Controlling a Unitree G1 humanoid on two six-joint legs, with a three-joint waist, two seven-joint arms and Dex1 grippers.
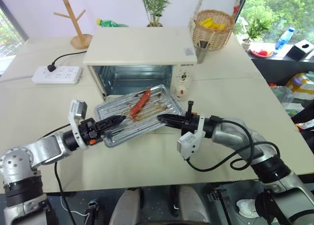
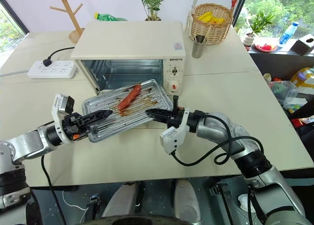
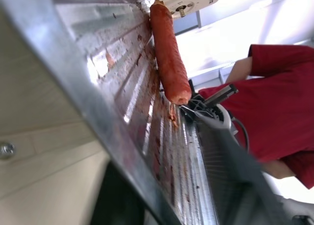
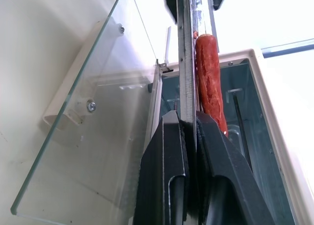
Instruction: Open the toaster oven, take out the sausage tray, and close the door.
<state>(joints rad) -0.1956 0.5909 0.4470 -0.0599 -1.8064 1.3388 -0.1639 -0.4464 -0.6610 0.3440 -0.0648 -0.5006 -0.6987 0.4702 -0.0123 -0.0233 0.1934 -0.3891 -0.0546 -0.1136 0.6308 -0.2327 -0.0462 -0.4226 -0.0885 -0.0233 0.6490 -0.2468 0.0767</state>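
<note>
Oven (image 1: 142,48) first: the cream-white toaster oven sits on the table (image 1: 39,112) with its glass door (image 4: 93,136) dropped flat in front of the bare metal cavity. I'd judge the opening as done and the removal as nearly done, since the sausage tray (image 1: 142,118) is already outside the oven, just in front of its mouth and above the lowered door. What seems left is to set the tray down away from the oven and swing the door shut.

That tray is shallow, silvery and ridged, streaked with brown grease, and tilted so the far edge sits higher. One thin red sausage (image 1: 140,103) lies slantwise on the half nearer the oven.

Both arms carry it. Seen from the oven, the left gripper (image 1: 115,121) is clamped on the tray's right edge, and the right gripper (image 1: 164,119) has its black fingers (image 4: 169,151) pinched on the opposite rim.
</note>
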